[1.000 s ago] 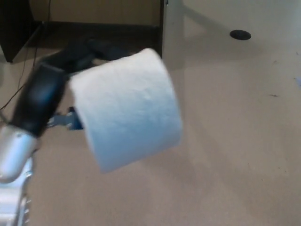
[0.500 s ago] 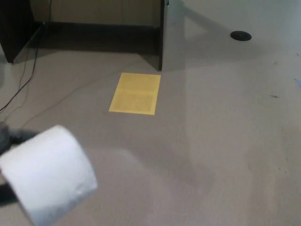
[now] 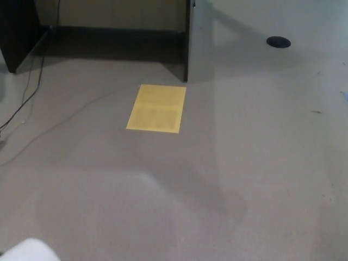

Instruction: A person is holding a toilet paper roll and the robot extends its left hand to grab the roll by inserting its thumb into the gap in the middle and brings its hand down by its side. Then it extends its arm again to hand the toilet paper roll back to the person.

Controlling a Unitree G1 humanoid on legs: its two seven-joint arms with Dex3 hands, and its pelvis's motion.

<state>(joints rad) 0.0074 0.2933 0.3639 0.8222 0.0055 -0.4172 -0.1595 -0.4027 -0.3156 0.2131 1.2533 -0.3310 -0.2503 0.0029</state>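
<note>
Only a small white curve of the toilet paper roll [image 3: 30,251] shows, at the bottom left corner of the head view. The rest of it lies beyond the picture's edge. Neither of my hands shows, and no arm is in view. No person appears in the picture.
A yellow rectangular sheet [image 3: 156,107] lies flat on the grey floor [image 3: 255,163]. A dark furniture panel [image 3: 187,41] stands behind it, with a dark cabinet [image 3: 19,32] at the far left. Thin cables [image 3: 24,98] trail over the floor on the left. A black round disc [image 3: 278,41] sits at the back right.
The roll and my left hand dropped from the middle of the view to the lower left, then almost out of the picture. The yellow sheet is uncovered.
</note>
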